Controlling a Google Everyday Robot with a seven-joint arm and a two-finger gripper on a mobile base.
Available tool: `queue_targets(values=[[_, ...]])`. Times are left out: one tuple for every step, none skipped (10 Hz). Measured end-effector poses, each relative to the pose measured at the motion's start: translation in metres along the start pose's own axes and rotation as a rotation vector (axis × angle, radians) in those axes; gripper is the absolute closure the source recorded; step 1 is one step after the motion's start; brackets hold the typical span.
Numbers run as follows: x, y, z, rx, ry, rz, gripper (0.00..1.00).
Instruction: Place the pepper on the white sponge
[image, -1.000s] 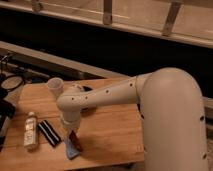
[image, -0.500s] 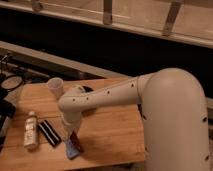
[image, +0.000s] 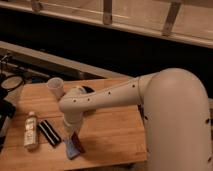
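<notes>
The white sponge (image: 71, 149) is a small pale blue pad lying near the front edge of the wooden table (image: 115, 130). The pepper (image: 77, 142), slender and dark red-brown, is held at a tilt by my gripper over the sponge's right side. My gripper (image: 70, 134) points down from the white arm (image: 110, 97), directly above the sponge. The wrist partly hides the top of the pepper.
A black block with white stripes (image: 50, 133) lies just left of the sponge. A white bottle (image: 31, 131) lies further left. A white cup (image: 56, 87) stands at the back of the table, with a dark object (image: 89, 90) behind the arm.
</notes>
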Motion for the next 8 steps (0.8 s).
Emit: queue_targets(values=[[-0.002,0.004,0.004,-0.009,0.006,-0.024,0.99],[-0.004,0.008,0.01,-0.027,0.016,-0.041,0.99],[-0.006,0.008,0.016,-0.052,0.026,-0.048,0.99],[-0.006,0.009,0.02,-0.076,0.036,-0.055,0.99],[-0.008,0.013,0.025,-0.101,0.05,-0.068,0.97],[-0.01,0.017,0.03,-0.122,0.072,-0.077,0.86],[-0.01,0.017,0.031,-0.115,0.07,-0.075,0.8],[-0.008,0.014,0.027,-0.095,0.057,-0.069,0.75]])
